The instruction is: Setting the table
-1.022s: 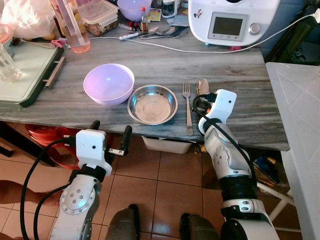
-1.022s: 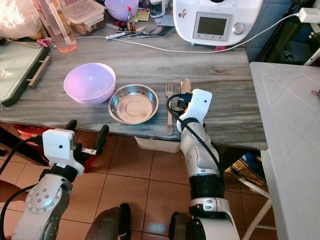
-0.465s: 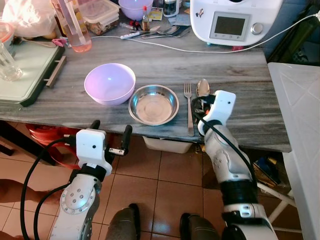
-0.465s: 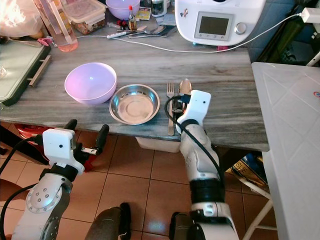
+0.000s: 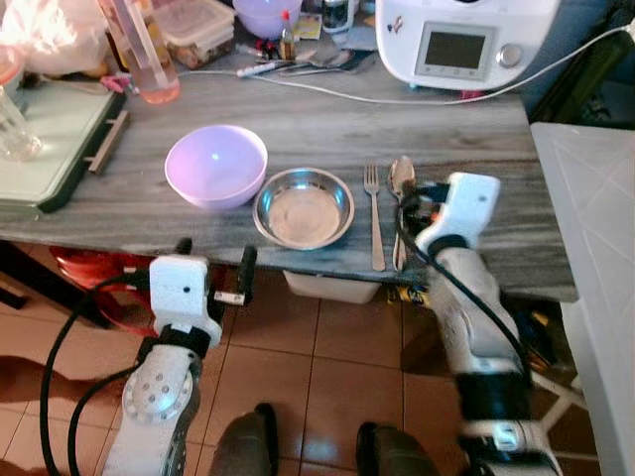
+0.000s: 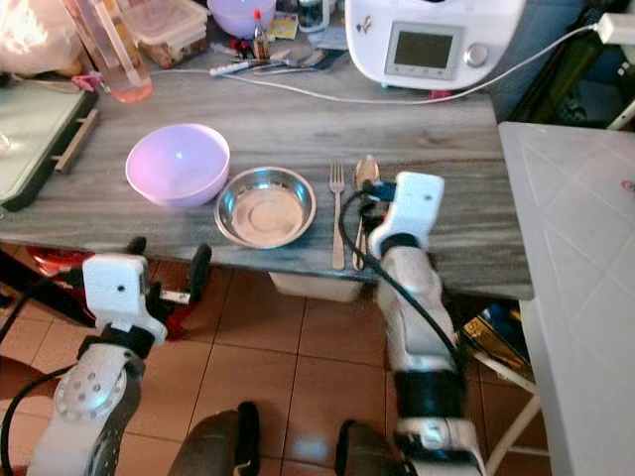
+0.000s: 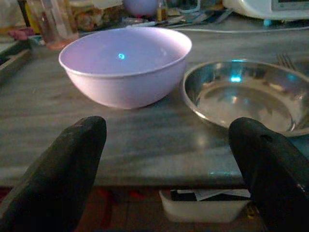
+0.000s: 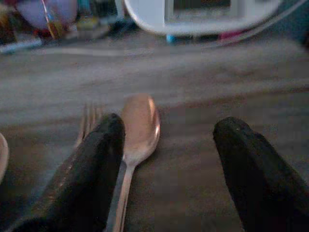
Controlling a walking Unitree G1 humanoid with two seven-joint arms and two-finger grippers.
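right claw (image 8: 164, 159) has drawn back off the spoon (image 5: 401, 183), fingers wide, empty | spoon lies on table (image 5: 298, 129) just right of fork (image 5: 374, 213), so cutlery looks placed | left claw (image 7: 169, 164) wide, idle below table edge | count near front: 1 bowl (image 5: 215, 165), 1 dish (image 5: 303, 206), 1 fork, 1 spoon

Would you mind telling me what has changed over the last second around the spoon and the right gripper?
The right gripper has drawn off to the right of the spoon, which now lies free on the table beside the fork, fingers open. The pink bowl, steel dish and left gripper stayed put.
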